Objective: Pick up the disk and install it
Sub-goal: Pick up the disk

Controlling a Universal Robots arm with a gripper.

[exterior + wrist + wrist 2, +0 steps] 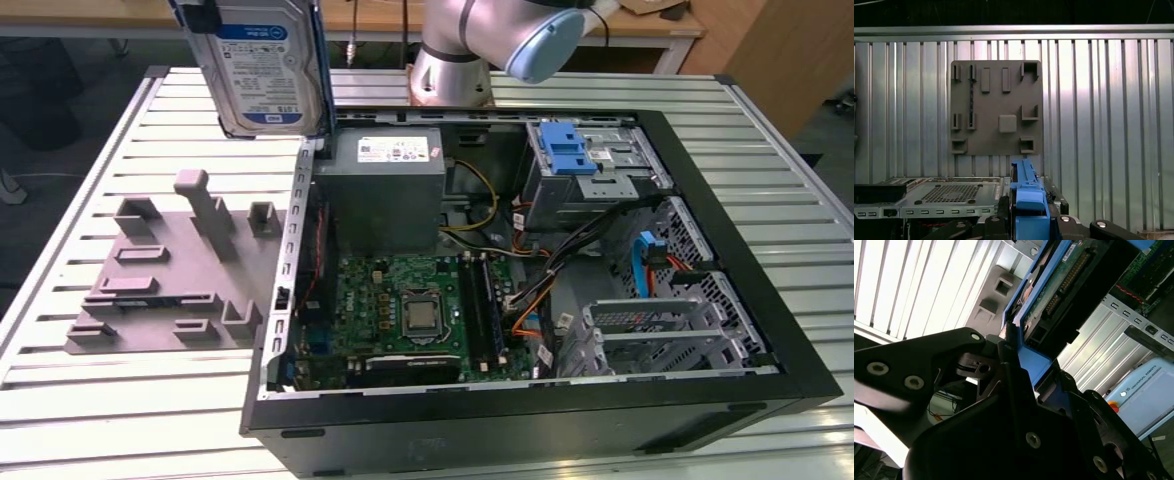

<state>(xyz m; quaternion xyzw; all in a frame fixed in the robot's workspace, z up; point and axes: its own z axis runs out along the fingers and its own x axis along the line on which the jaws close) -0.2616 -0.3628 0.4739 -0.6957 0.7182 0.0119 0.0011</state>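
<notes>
We hold the disk (263, 65) upright at the exterior view's upper left, above the case's (534, 430) wall. Our gripper (1024, 357) is clamped on its blue frame edge, which we judge leaves the body free to slide in.

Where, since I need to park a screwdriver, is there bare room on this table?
The slatted table is bare between the grey fixture plate and the near edge, and in a narrow strip on the exterior view's right of the computer case. The plate's pegs and the case's inside are crowded; the held disk hangs near the case's far corner.
</notes>
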